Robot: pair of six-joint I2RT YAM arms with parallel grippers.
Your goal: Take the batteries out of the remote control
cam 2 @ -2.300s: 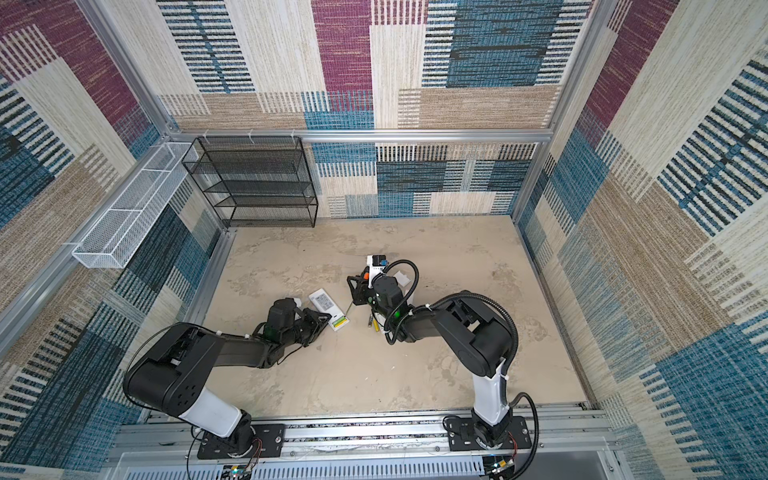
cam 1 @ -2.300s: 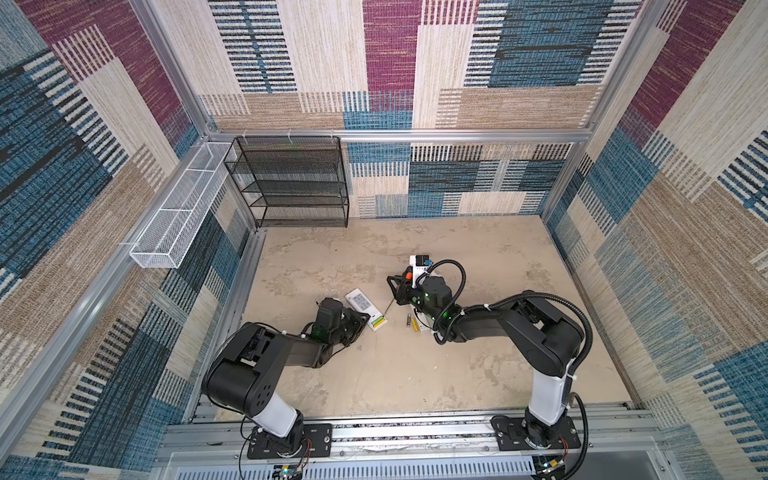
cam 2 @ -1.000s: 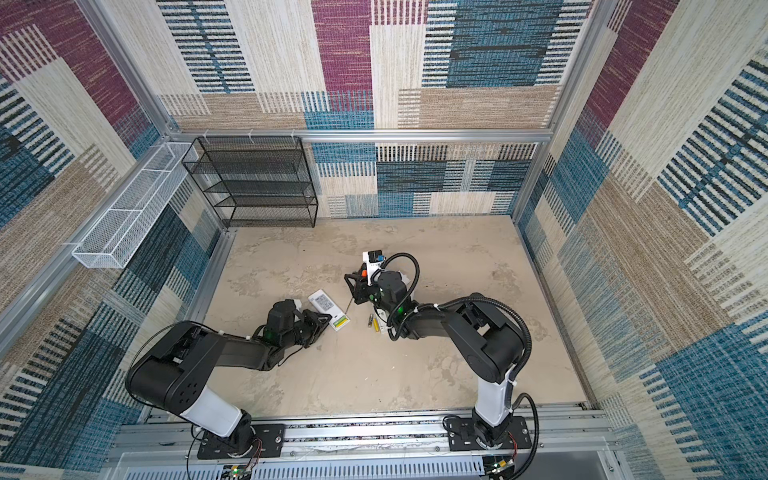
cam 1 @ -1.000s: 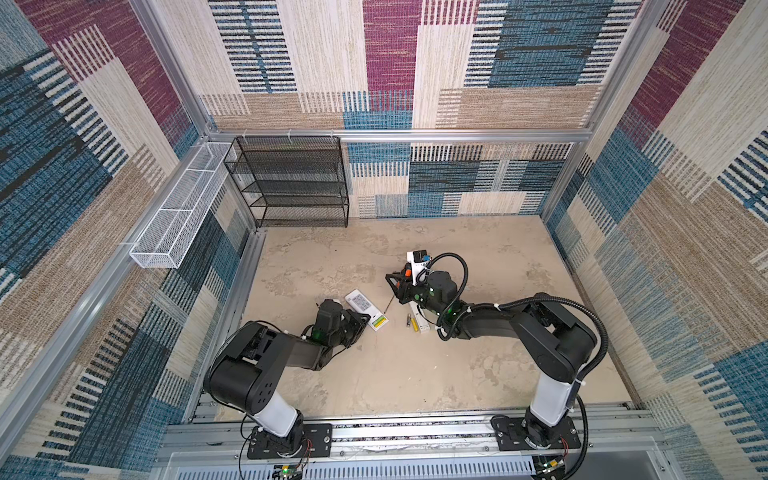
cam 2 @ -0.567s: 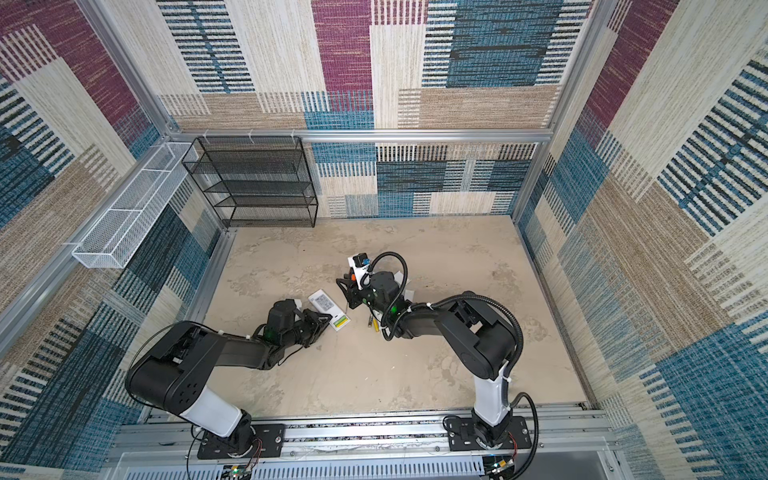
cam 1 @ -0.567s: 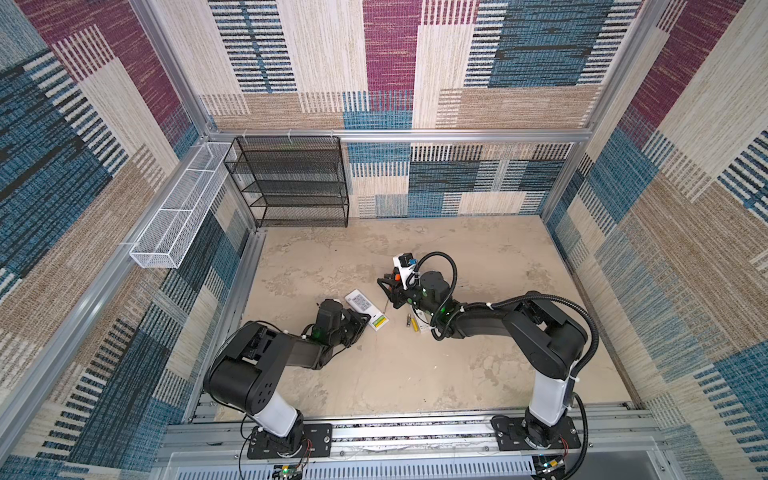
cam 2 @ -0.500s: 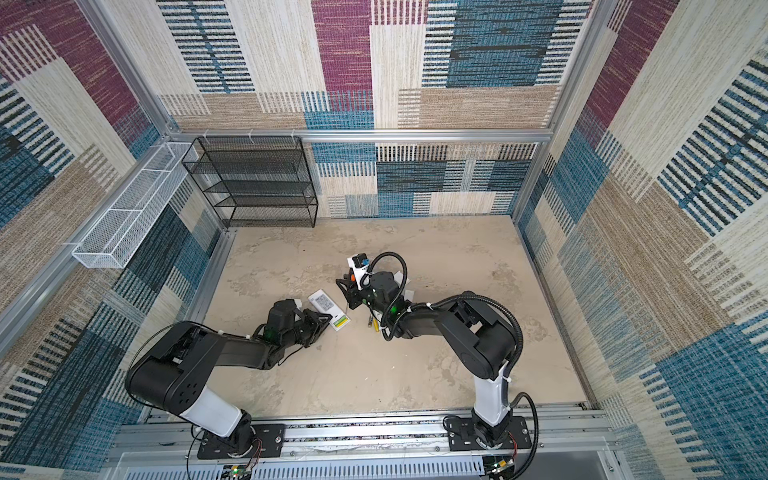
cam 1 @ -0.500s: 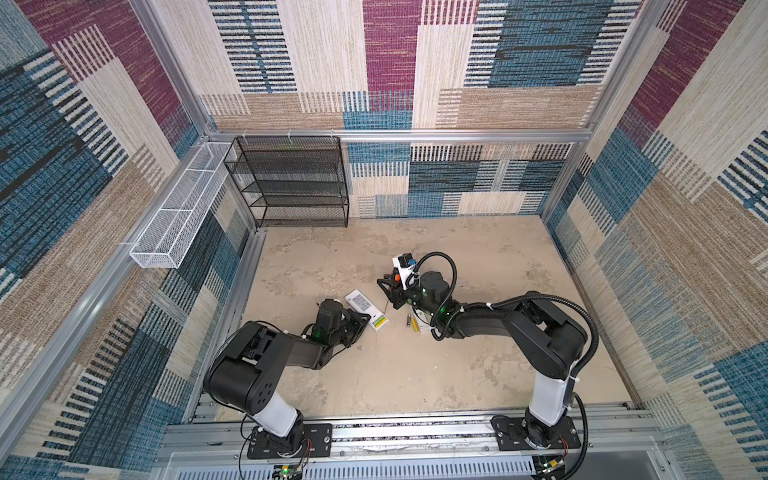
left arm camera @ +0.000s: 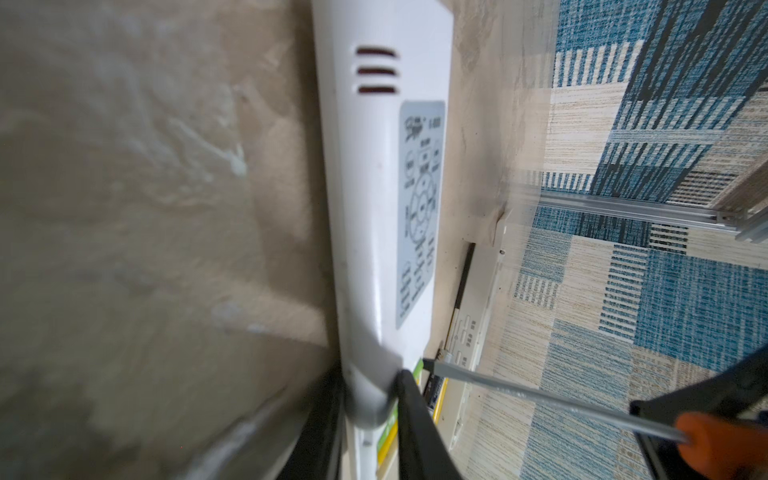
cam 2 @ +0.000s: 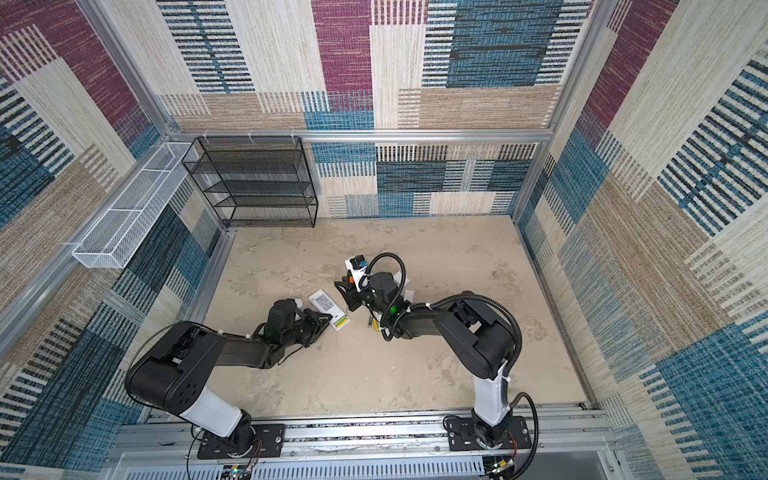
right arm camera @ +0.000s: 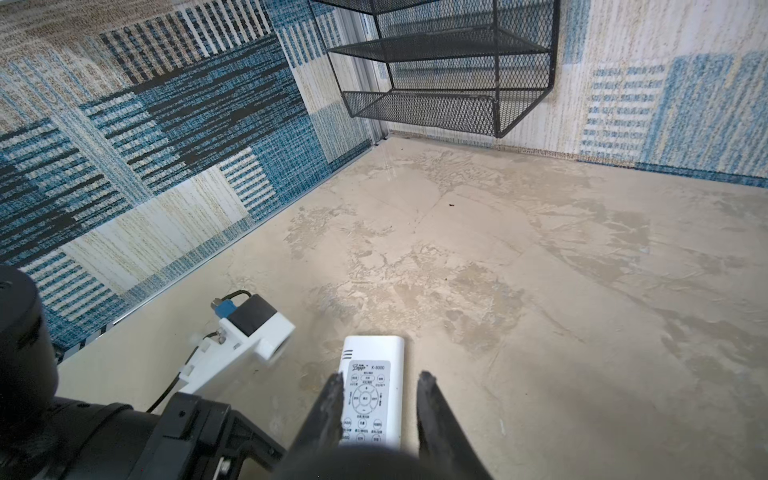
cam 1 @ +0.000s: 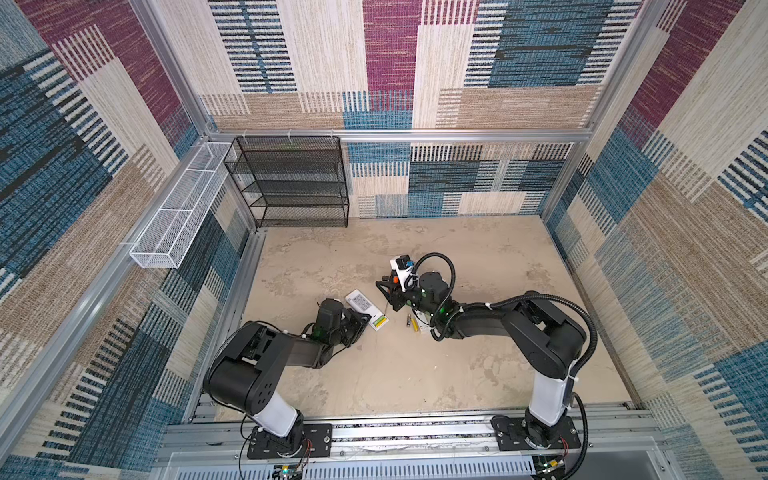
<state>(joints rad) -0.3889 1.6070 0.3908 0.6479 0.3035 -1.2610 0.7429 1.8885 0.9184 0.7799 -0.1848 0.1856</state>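
beige tabletop (cam 1: pixel 374 374): left gripper (cam 1: pixel 360 323) clamped on one remote (cam 1: pixel 360 301), right gripper (cam 1: pixel 390 298) gripping one screwdriver (left arm camera: pixel 540 395), two loose batteries (cam 1: pixel 414 324) right of remote.

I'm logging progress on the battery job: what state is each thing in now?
Remote: on table, open, batteries inside.
Cover: off, lying on table.
Loose batteries: two, lying on table.
Screwdriver: tip at the remote's open end.
Left gripper: shut on remote.
Right gripper: shut on screwdriver.
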